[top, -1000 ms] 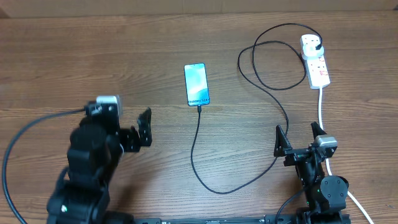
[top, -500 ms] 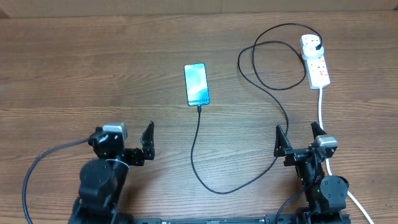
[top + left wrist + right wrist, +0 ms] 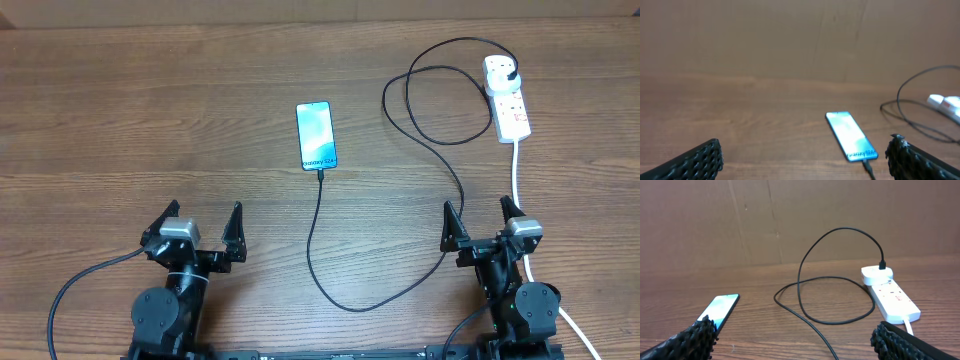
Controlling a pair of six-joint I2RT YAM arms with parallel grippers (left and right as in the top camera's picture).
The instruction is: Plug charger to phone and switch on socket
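Note:
The phone (image 3: 315, 136) lies flat mid-table, its light blue screen up. The charger (image 3: 322, 240), a thin black cable, has its tip at the phone's bottom edge. From there it loops toward me and runs back right to a black plug (image 3: 513, 72) seated in the white socket (image 3: 507, 97). My left gripper (image 3: 200, 222) is open near the front edge, left of the cable and holding nothing. My right gripper (image 3: 479, 222) is open at front right, the cable passing just left of it. The left wrist view shows the phone (image 3: 850, 142) ahead right. The right wrist view shows the socket (image 3: 890, 297) ahead right.
The socket's thick white cord (image 3: 517, 175) runs toward me past my right gripper. A brown cardboard wall (image 3: 790, 220) stands behind the wooden table (image 3: 150, 110). My left arm's black lead (image 3: 80, 280) curls at the front left.
My left arm has drawn back toward the front edge and turned to face straight ahead, jaws staying open. The right arm, phone and cable have not moved.

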